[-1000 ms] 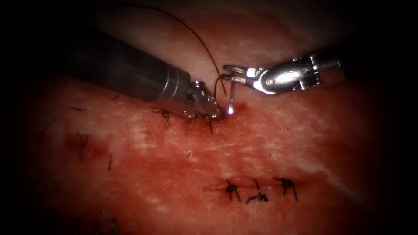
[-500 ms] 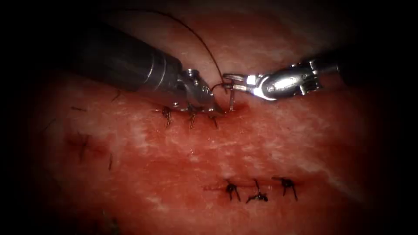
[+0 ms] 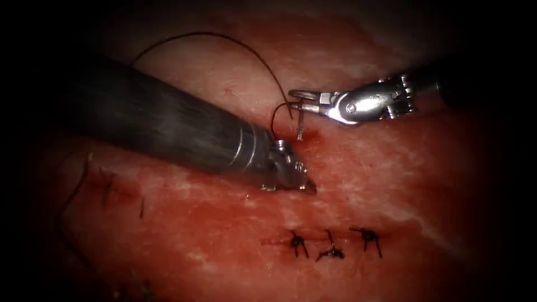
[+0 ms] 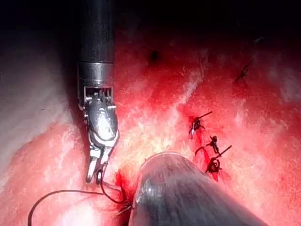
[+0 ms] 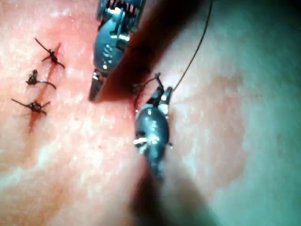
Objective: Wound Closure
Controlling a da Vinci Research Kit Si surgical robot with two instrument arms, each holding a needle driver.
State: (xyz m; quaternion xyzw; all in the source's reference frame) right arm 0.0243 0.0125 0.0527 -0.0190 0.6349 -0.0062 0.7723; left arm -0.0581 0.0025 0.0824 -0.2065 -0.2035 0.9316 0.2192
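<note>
My right tool (image 3: pixel 293 98) comes in from the right with its jaws parted at the needle (image 3: pixel 300 124). The needle hangs steeply down from the jaws, and its lower end meets the tissue (image 3: pixel 391 184) in red fluid (image 3: pixel 311 136) at the right end of the upper cut. How deep it sits I cannot tell. Dark thread (image 3: pixel 235 40) curls off beside the jaws and arcs up and away to the left. My left tool (image 3: pixel 306 188) lies lower, apart from the needle, jaws shut and holding nothing. In the right wrist view my right tool (image 5: pixel 160 92) has the thread at its jaws beside the left tool (image 5: pixel 94 94).
A lower cut carries three dark knotted stitches (image 3: pixel 331 243) with short cut ends, also seen in the wrist views as stitches (image 4: pixel 209 146) and stitches (image 5: pixel 37 80). The left shaft (image 3: pixel 168 126) lies across the upper cut. Loose thread (image 3: pixel 70 201) trails at the far left.
My left tool has drawn away from the needle, down and to the right, and its shaft now covers the upper stitches. The right tool stays nearly still with the needle. The thread loop has come lower.
</note>
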